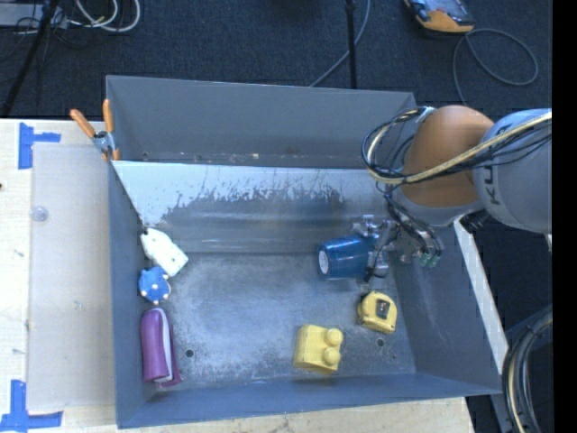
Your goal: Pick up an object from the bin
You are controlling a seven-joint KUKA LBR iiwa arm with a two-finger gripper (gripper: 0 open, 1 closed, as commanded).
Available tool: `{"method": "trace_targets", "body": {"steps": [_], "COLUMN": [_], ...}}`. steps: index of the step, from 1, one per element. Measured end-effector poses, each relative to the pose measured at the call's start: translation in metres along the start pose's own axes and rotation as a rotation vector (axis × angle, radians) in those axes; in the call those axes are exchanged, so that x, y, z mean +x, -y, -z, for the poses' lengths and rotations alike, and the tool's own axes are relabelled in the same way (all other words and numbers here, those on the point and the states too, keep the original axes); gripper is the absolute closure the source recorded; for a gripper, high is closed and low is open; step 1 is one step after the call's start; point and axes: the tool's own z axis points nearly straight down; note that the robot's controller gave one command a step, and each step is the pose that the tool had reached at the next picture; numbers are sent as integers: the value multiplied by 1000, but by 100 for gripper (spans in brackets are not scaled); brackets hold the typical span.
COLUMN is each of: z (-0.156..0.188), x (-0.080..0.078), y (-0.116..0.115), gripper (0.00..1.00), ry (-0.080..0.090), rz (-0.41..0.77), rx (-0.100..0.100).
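Dark carpet (225, 25) lies around the grey metal bin (252, 124), and I reach into this bin from the right side of the view. My gripper (383, 246) is low at the right part of the bin floor, near the right wall, below my orange wrist cover (442, 152). It touches, or nearly touches, the right end of a blue cylinder-shaped can (343, 258) that lies on its side. Whether my gripper is clenched on this can or released, I cannot tell, because my own wrist parts crowd that place.

Just below the gripper, toward the front wall, lies a small yellow tape measure with a black face (377, 312). It is apart from the blue can. A little more to the left and nearer to the front wall lies a yellow plastic toy block with two round studs (317, 347).

Well apart from me, along the left wall, three things lie in a line. At the back is a white object with an angular shape (164, 250). Just beside it is a small blue ball with pale spots (153, 284). In front of the ball lies a purple plastic bottle (155, 345), parallel to the left wall.
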Motion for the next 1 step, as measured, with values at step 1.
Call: {"method": "trace_targets", "body": {"steps": [1], "z": [13], "x": [0], "y": [0], "gripper": [100], "ry": [2], "rz": [0], "rx": [0]}}
